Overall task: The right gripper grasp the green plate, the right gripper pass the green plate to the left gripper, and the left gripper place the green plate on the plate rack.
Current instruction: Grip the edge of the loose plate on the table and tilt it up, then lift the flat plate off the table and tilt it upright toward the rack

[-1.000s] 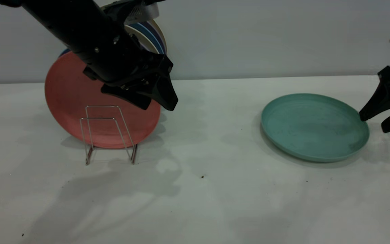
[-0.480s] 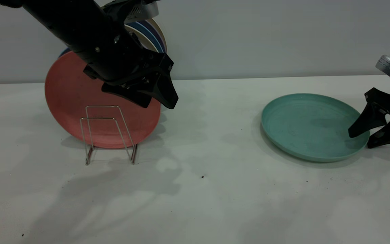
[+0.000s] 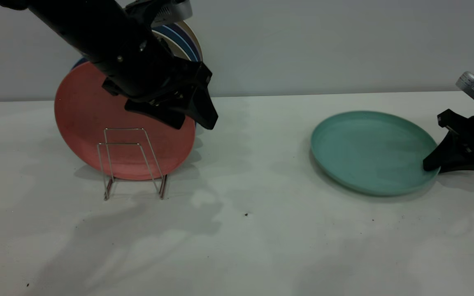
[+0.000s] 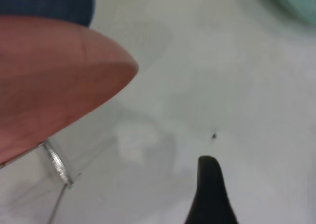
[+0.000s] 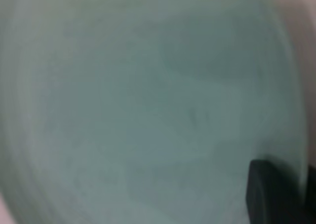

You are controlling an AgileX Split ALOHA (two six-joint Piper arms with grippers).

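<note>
Since the earlier frames your right gripper (image 3: 431, 165) has dropped to the table and closed its tapered fingers on the right rim of the green plate (image 3: 368, 150), which has slid a little to the left and now looks slightly tipped, its right edge raised off the white table (image 3: 261, 246). You can take that to mean the grasp is made and the lift toward the handover comes next (a judgement, not something shown). Your left gripper (image 3: 198, 117) hovers with its fingers spread and holding nothing, in front of the salmon-pink plate (image 3: 84, 123) that stands in the plate rack (image 3: 132, 164); blue-striped plates (image 3: 181, 41) stand behind it. You can't see the lower finger under the rim, so how deep the bite goes is unclear; the right wrist view shows little beyond blurred green and one dark fingertip (image 5: 271, 194).
</note>
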